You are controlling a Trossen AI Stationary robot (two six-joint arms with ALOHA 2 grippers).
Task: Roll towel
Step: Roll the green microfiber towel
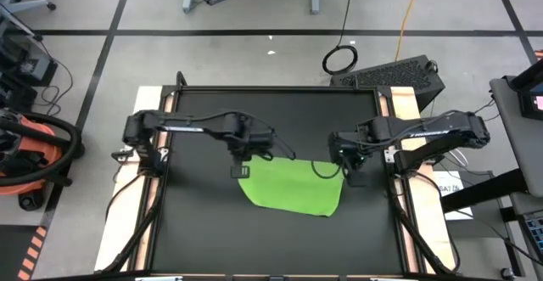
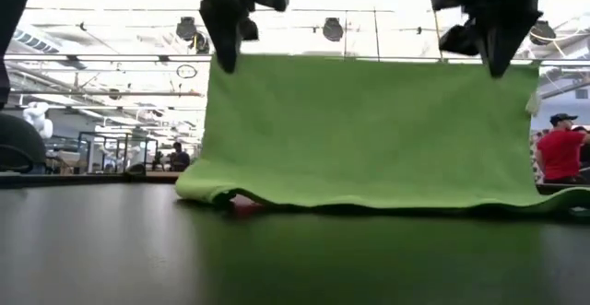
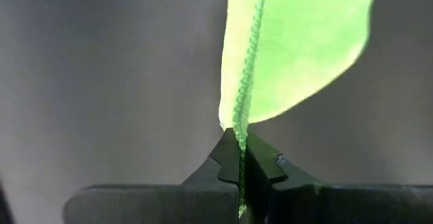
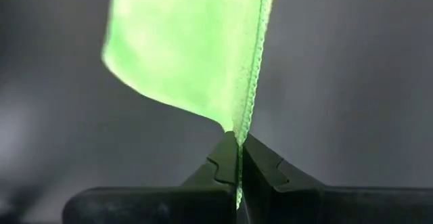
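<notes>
Bright ceiling lamps point(image 2: 334, 29) wash out the low view's background; both wrist views blur the dark bench point(image 3: 101, 82) behind.

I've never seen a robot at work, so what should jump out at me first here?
The bright green towel hangs like a curtain, its lower edge trailing on the black table mat. The left gripper and the right gripper each pinch an upper corner of it, near the mat's middle.
</notes>
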